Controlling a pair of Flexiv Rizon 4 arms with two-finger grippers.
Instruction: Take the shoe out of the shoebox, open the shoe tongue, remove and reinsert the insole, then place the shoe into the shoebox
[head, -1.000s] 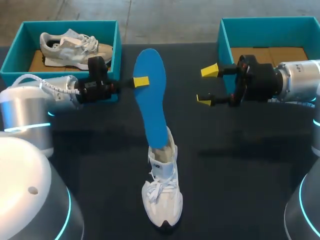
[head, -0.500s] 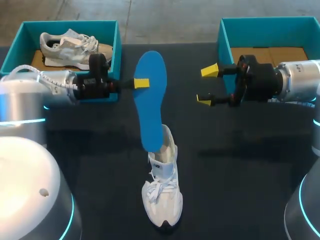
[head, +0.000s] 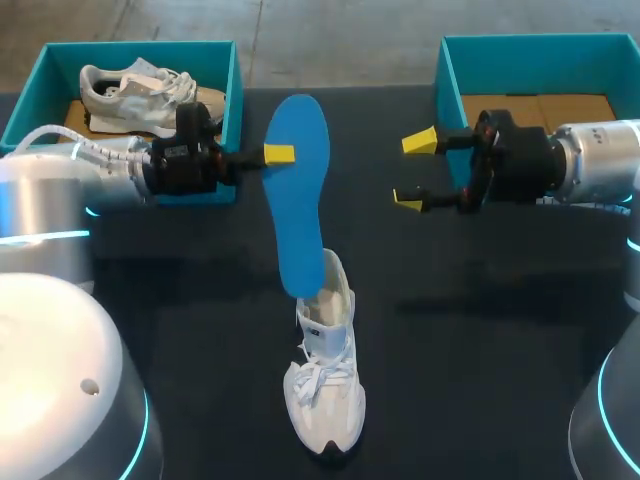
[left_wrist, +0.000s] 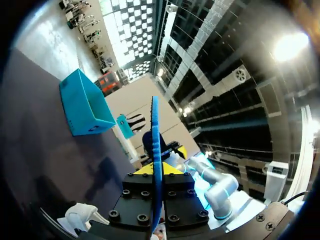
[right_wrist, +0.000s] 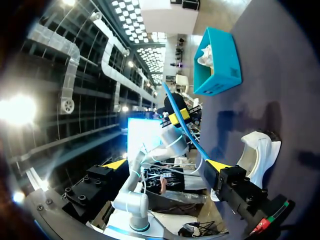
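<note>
My left gripper (head: 278, 154) is shut on the upper edge of a blue insole (head: 298, 190), which hangs nearly upright over the table. The insole's lower end is at the heel opening of a white shoe (head: 326, 375) that stands on the table with its toe toward me; I cannot tell whether it touches. In the left wrist view the insole (left_wrist: 155, 145) runs edge-on between the fingers of that gripper (left_wrist: 156, 172). My right gripper (head: 412, 172) stands open to the right of the insole, with nothing between its fingers. The right wrist view shows the insole (right_wrist: 182, 127) and shoe (right_wrist: 257, 155) ahead of that gripper (right_wrist: 166, 164).
A teal shoebox (head: 232, 90) at the back left holds a second, grey-white shoe (head: 140, 95). Another teal shoebox (head: 448, 75) at the back right shows only its cardboard floor. The black table (head: 480, 330) spreads around the standing shoe.
My left gripper has shifted slightly back and to the left, and the insole's lower end has swung left across the shoe's heel opening. The right arm has not moved.
</note>
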